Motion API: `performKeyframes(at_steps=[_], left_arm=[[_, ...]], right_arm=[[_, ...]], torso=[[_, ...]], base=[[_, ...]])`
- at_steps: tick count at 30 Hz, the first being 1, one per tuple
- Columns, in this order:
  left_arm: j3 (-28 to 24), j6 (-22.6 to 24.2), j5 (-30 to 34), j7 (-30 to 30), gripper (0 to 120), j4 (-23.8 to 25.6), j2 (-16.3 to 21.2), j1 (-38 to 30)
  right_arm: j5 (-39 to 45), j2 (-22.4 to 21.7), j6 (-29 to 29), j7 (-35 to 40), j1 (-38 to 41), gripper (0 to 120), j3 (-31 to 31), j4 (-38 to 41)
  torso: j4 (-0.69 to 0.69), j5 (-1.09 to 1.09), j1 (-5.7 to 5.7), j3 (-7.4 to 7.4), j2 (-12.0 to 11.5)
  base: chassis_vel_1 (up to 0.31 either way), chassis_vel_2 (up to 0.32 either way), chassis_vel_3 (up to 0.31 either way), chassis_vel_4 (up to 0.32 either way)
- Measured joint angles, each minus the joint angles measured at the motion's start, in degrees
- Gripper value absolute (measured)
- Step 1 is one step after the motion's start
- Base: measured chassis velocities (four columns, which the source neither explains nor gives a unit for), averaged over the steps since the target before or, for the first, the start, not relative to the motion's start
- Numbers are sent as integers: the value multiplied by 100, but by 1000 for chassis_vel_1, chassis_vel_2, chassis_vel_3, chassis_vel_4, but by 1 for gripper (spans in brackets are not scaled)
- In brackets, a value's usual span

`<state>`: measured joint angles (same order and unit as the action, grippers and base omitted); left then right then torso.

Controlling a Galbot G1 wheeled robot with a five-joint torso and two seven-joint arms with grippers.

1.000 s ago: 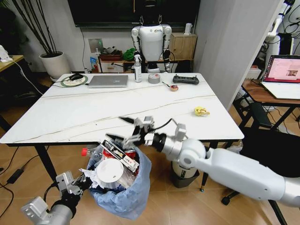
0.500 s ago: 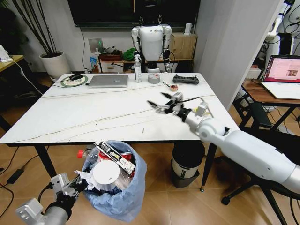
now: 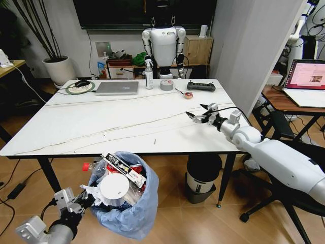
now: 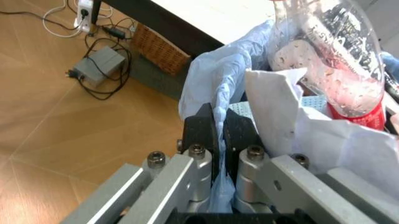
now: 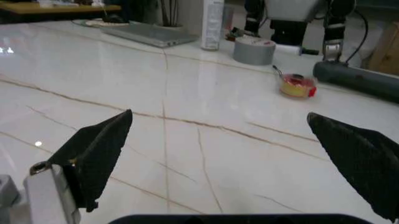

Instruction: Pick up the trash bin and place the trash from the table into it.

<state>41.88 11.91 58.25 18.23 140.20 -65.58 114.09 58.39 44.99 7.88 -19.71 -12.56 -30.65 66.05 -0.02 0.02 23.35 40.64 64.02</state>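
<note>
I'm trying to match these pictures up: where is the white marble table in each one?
Head view: table fills the middle.
Left wrist view: table edge beyond the trash bin.
Right wrist view: table beneath the open right hand.
Shared landmark: grey tape roll, head and right wrist.

Along the table's far edge you have a mouse on a round pad (image 3: 79, 87) at the far left corner, then a closed laptop (image 3: 117, 88), a spray bottle (image 3: 149, 74), a grey tape roll (image 3: 166, 85) and a black remote (image 3: 201, 86). A small red-and-yellow tape (image 3: 188, 95) lies just inward of the remote. A potted plant (image 3: 59, 68) stands beyond the far left corner.
</note>
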Motion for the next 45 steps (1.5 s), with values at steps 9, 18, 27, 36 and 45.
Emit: performKeyframes(at_steps=[9,18,27,36,45], left_arm=[[-8,-6,11,-4,0,-46,10,-52],[-7,-9,48,-5,0,-77,49,-88],[-13,-13,77,-6,0,-95,74,-109],[-10,-13,104,-6,0,-104,96,-118],[0,-13,130,-4,0,-109,121,-125]], right_arm=[[-158,-21,-28,-301,93,100,-71,-615],[-194,-34,-26,-387,81,100,-73,-752],[-267,-36,-27,-452,78,100,-85,-961],[-264,-22,-37,-560,42,82,-73,-1102],[-243,-23,-19,-602,0,51,-43,-1132]], torso=[[0,-1,0,0,0],[1,-1,0,0,0],[0,-2,0,-1,0],[1,-2,0,-1,0],[1,-2,0,-1,0]], base=[[0,0,0,0],[0,0,0,0],[0,0,0,0],[0,0,0,0],[0,0,0,0]])
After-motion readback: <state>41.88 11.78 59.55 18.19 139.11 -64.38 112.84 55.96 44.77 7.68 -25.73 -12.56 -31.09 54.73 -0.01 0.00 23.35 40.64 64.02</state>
